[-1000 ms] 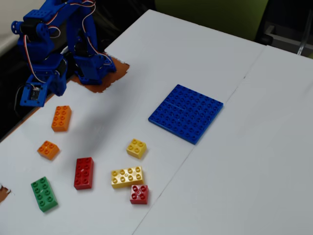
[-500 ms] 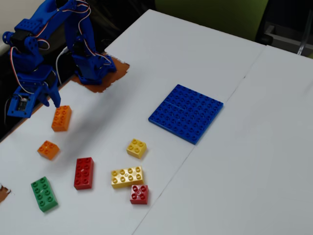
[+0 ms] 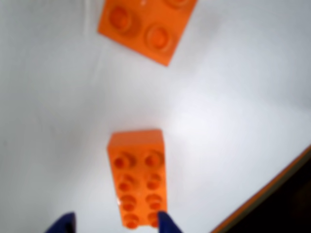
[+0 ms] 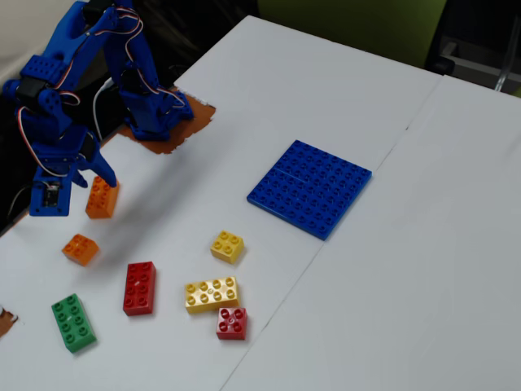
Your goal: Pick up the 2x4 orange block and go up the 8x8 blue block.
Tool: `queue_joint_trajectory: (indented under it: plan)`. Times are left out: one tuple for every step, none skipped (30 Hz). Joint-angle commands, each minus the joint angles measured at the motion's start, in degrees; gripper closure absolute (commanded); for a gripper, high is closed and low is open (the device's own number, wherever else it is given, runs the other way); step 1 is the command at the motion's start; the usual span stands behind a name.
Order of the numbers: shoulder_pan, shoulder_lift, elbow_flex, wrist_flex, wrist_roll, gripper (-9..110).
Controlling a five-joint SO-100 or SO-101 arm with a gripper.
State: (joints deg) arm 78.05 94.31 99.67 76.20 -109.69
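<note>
Small orange brick [image 3: 146,29] cropped by wrist view's top edge.

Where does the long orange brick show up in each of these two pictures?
Wrist view: the 2x4 orange block lies at bottom centre, between the gripper's blue fingertips.
Fixed view: the same block is at far left, by the gripper.
Shared landmark: the small orange 2x2 brick nearby.

A hobby or lab bench: white table [image 4: 342,98] edge to edge, clamped blue robot arm [image 4: 122,73], scattered toy bricks [image 4: 210,295].
</note>
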Motion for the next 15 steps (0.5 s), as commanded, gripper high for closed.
queue_joint_trajectory:
  plan:
    - [-0.18,-0.18,-2.37,-0.44,-2.11,79]
    - [0.0,-0.44,-2.2,-0.35,-2.9,78]
    - [0.26,-0.7,-2.02,-0.26,-3.69,78]
    - [0.44,-0.88,-1.76,-0.35,-4.13,78]
    - [0.7,-1.23,-1.67,-0.35,-4.48,77]
    - [0.97,-1.58,-1.67,-0.35,-4.75,77]
    - [1.41,-1.85,-1.67,-0.26,-5.63,77]
    - [1.85,-2.11,-1.58,-0.26,-6.24,77]
    - [2.2,-2.37,-1.49,-0.44,-6.5,77]
    - [2.64,-2.64,-1.49,-0.53,-7.21,77]
    - [3.08,-2.99,-1.49,-0.62,-7.56,77]
    - [3.52,-3.25,-1.49,-0.7,-7.73,77]
    - [3.87,-3.52,-1.49,-0.79,-8.0,77]
    - [4.13,-3.6,-1.49,-1.05,-8.0,77]
    - [4.39,-3.78,-1.49,-1.23,-8.09,77]
